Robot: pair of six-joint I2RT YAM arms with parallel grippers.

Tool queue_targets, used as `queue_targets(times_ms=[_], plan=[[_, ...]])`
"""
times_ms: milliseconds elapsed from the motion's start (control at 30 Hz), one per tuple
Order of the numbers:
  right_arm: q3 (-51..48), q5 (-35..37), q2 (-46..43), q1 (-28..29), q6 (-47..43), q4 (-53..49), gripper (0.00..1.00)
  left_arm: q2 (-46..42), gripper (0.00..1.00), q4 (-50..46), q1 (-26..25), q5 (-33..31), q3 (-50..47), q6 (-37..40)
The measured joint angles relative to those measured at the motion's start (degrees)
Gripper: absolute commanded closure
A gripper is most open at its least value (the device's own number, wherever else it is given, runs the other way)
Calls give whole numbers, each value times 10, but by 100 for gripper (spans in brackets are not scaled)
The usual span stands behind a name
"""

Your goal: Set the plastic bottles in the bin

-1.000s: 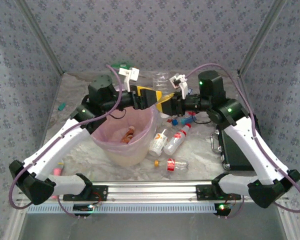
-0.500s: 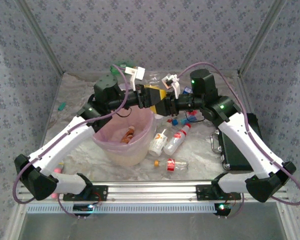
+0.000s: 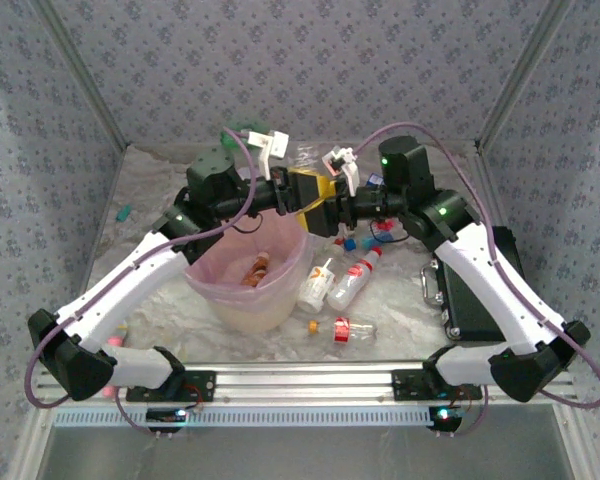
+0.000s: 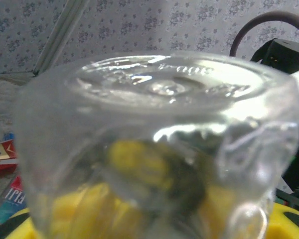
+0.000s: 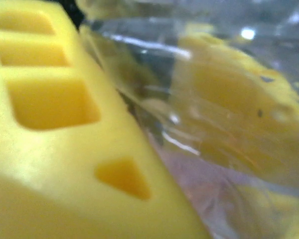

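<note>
Foil-covered counter between patterned walls, left gripper clamped on clear bottle above bin far rim, right gripper alongside, grip indeterminate, loose bottles right of bin

The table is covered with a wrinkled silvery sheet. On it stands the bin. Just beside it, on the right, lie two clear bottles, and a smaller bottle lies nearer to the front edge. A black box lies at the right side — a teal object and a pink cylinder at the left, well apart.
</note>
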Motion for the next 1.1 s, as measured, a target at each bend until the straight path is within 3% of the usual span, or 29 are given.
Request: queue_targets(times_ms=[67,333,633,733,800,1100], plan=[[0,3,-5,-8,-5,-3,0,0,62,-13,1,-5,6,4],[-65,14,-101,-105,5,-6,0,-5,76,-109,42,-19,58,33],[-177,24,-160,-213,23,-44,0,-26,87,-341,81,-61,175,112],[-214,37,-163,-228,29,-65,0,-38,89,-411,96,-96,170,134],[-231,51,-167,-233,31,-80,1,-40,99,-446,98,-122,157,148],[-266,130,-181,-236,52,-119,3,-18,100,-537,85,-238,66,211]])
